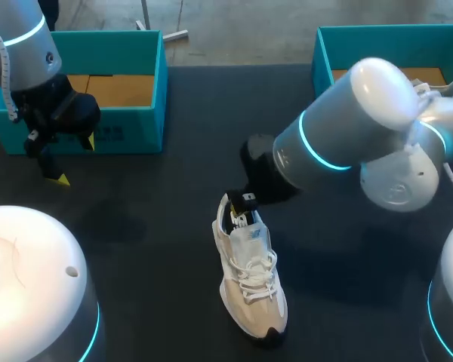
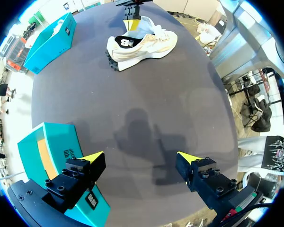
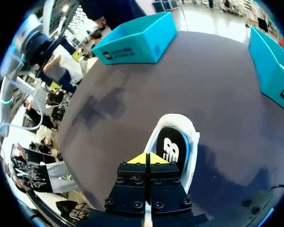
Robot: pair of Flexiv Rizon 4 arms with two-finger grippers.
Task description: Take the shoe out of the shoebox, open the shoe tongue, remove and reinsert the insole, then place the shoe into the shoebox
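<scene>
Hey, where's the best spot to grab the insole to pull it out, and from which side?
Pinch the insole at its heel end, coming down from above. The shoe stands on its sole with the opening facing up, and only that end lies bare; the rest likely runs under the laces. The right pincer is at that opening.

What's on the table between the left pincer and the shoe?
Nothing: only bare dark table lies between the left pincer and the shoe, clearest in the left wrist view.
</scene>
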